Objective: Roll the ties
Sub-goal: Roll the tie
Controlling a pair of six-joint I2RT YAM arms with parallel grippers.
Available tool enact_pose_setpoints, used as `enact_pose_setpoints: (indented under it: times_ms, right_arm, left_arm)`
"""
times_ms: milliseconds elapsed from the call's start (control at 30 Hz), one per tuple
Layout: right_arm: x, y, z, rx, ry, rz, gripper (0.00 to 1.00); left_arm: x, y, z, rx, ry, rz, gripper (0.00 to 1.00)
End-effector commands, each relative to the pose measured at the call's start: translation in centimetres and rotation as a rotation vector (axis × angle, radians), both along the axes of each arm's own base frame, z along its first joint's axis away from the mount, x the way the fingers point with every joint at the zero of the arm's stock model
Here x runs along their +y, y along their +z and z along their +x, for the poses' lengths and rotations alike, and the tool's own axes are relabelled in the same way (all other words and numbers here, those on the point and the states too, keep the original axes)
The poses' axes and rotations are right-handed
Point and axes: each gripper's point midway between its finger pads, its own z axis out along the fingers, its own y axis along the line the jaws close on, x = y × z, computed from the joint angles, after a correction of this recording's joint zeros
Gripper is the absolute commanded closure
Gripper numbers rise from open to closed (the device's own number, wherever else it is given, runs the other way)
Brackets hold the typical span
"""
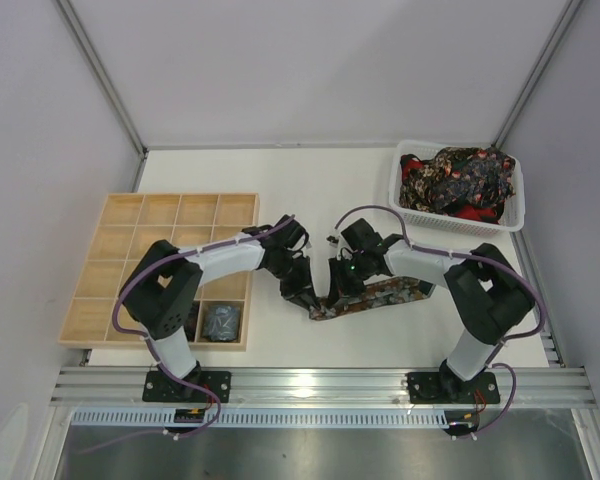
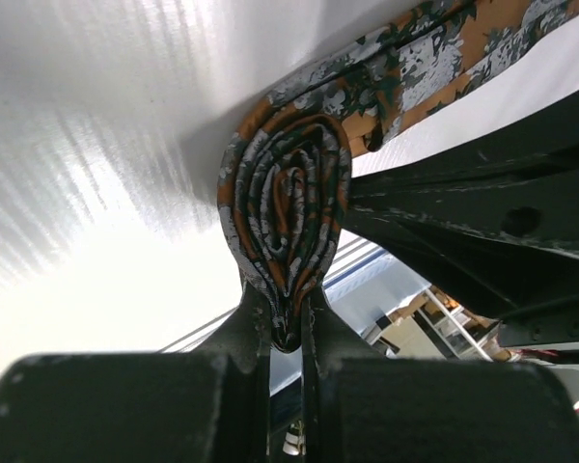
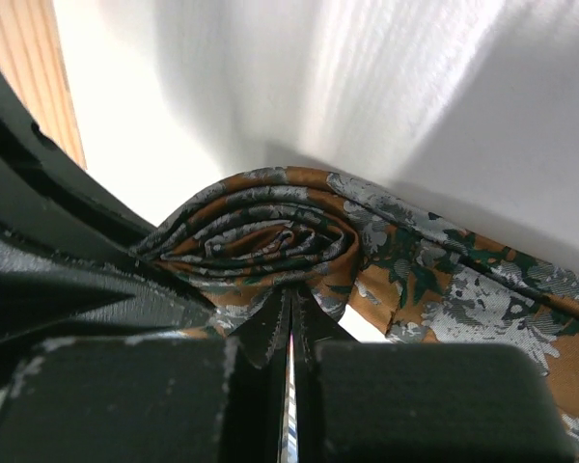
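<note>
A brown tie with grey and green pattern (image 1: 380, 297) lies flat on the white table, its left end rolled into a coil. My left gripper (image 1: 305, 295) is shut on that coil (image 2: 288, 193), pinching its lower edge between the fingertips (image 2: 288, 313). My right gripper (image 1: 338, 290) meets it from the other side; its fingers are closed to a thin slit at the coil's (image 3: 261, 241) bottom edge (image 3: 291, 307), gripping the outer layers. The unrolled tail (image 3: 482, 299) runs off to the right and also shows in the left wrist view (image 2: 444, 48).
A white mesh basket (image 1: 400, 190) at the back right holds a heap of dark and red ties (image 1: 458, 178). A pale wooden grid tray (image 1: 140, 240) sits at the left, with one dark coiled tie (image 1: 221, 320) in its near right cell.
</note>
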Motion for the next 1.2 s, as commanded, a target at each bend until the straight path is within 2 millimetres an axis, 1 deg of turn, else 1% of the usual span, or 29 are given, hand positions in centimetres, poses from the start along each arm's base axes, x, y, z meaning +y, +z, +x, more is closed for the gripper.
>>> enact_pose_setpoints:
  times_ms: [0,33,67,100,133,200,233,267,400,500,600,667,767,800,867,967,1100,1167]
  right_arm:
    - [1.9,-0.1,0.8,-0.023,0.001,0.046,1.0]
    - [2.1,-0.1,0.8,-0.019,-0.002,0.052,1.0]
    - [2.5,-0.2,0.8,-0.013,0.0,0.067,1.0]
    - [2.8,-0.2,0.8,-0.01,0.0,0.075,1.0]
    - [3.0,-0.2,0.8,0.001,-0.007,0.081,1.0]
    - [3.6,-0.3,0.9,0.011,-0.002,0.103,1.0]
    - [3.8,-0.2,0.9,0.014,0.001,0.109,1.0]
    - [3.9,-0.5,0.9,0.023,-0.001,0.108,1.0]
    - [4.1,-0.2,1.1,0.03,-0.007,0.126,1.0]
    - [4.2,-0.3,1.3,0.038,-0.012,0.136,1.0]
    - [4.3,-0.4,1.7,0.058,-0.029,0.153,1.0]
    - [4.7,-0.3,1.7,0.072,-0.023,0.172,1.0]
    - [5.3,-0.1,1.6,0.092,-0.016,0.196,1.0]
    - [5.4,-0.1,1.6,0.095,-0.019,0.198,1.0]
    - [5.6,0.0,1.9,0.093,-0.021,0.207,1.0]
    - [5.6,0.0,2.0,0.102,-0.026,0.208,1.0]
    - [5.8,0.3,2.2,0.097,-0.024,0.219,1.0]
    - [5.9,0.3,2.1,0.11,-0.021,0.235,1.0]
  left_arm:
    - [-1.6,3.9,1.6,-0.038,0.027,-0.075,1.0]
    - [-2.0,4.5,2.0,-0.051,0.026,-0.089,1.0]
    - [-2.1,4.6,2.1,-0.048,0.023,-0.088,1.0]
    - [-2.1,4.4,2.2,-0.044,0.016,-0.079,1.0]
    - [-2.4,4.8,2.7,-0.057,0.015,-0.083,1.0]
    - [-2.6,4.7,2.9,-0.054,0.011,-0.075,1.0]
    - [-2.9,5.1,3.3,-0.06,0.011,-0.085,1.0]
    - [-2.9,5.1,3.3,-0.056,0.01,-0.082,1.0]
    - [-3.3,5.8,3.8,-0.066,0.028,-0.095,1.0]
    - [-4.2,6.3,4.0,-0.063,0.034,-0.133,1.0]
    - [-4.6,6.7,4.7,-0.075,0.053,-0.141,1.0]
    - [-4.9,7.1,5.1,-0.083,0.068,-0.146,1.0]
    - [-6.0,7.4,5.6,-0.072,0.068,-0.166,1.0]
    - [-6.6,8.1,5.8,-0.083,0.059,-0.183,0.99]
    - [-7.2,7.9,5.9,-0.075,0.058,-0.182,1.0]
    - [-8.0,8.4,6.1,-0.076,0.063,-0.204,1.0]
    - [-8.7,7.9,6.3,-0.055,0.088,-0.228,1.0]
    - [-9.4,8.1,6.2,-0.025,0.089,-0.26,1.0]
